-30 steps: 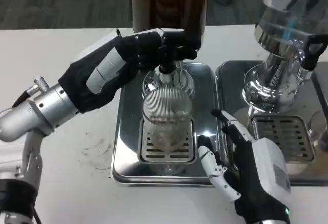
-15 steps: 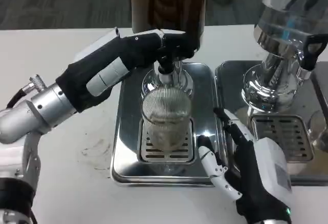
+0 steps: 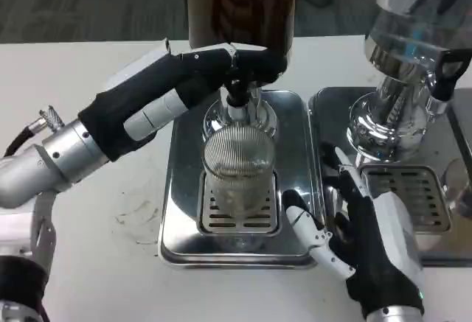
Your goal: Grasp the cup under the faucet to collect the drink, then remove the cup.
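cup [image 3: 240,171]: upright on the drip tray [image 3: 184,211], right under the faucet [image 3: 237,90]
left hand [image 3: 221,68]: wrapped round the faucet handle
right hand [image 3: 361,226]: fingers spread, empty, just beside the cup

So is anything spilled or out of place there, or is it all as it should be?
Mostly tidy. The ribbed glass cup stands upright on the drip tray below the faucet. The one oddity is a faint smudgy stain on the white table left of the tray. Nothing is tipped over.
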Tool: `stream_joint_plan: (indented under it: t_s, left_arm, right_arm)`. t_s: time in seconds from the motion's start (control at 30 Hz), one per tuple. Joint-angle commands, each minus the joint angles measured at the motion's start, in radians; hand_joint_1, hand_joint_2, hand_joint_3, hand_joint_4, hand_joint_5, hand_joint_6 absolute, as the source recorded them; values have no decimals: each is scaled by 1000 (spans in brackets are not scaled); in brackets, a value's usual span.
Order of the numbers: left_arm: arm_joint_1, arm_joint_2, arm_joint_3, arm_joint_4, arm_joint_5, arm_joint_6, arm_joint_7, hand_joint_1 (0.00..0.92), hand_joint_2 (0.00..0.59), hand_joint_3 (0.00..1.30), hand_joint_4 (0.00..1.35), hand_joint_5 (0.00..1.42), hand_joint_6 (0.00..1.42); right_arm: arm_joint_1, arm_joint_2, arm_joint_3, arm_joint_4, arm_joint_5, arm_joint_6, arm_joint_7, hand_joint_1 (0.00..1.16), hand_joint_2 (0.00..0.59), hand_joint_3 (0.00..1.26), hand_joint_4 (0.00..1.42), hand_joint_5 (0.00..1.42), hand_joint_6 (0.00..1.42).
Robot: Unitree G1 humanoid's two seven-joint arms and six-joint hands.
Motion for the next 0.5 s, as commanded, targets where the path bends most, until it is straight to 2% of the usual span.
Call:
stream_joint_plan:
  t_s: [0.03, 0.5]
  left_arm:
    - [32, 18, -26, 19, 52, -8, -9, 0, 77, 326, 218, 216, 149]
    - [33, 36, -47, 19, 81, -65, 23, 0, 76, 326, 218, 221, 152]
  right_arm:
    - [-18, -6, -13, -10, 40, -14, 42, 288, 248, 84, 91, 200, 212]
    - [-77, -7, -42, 9, 103, 9, 157, 342, 218, 7, 0, 55, 114]
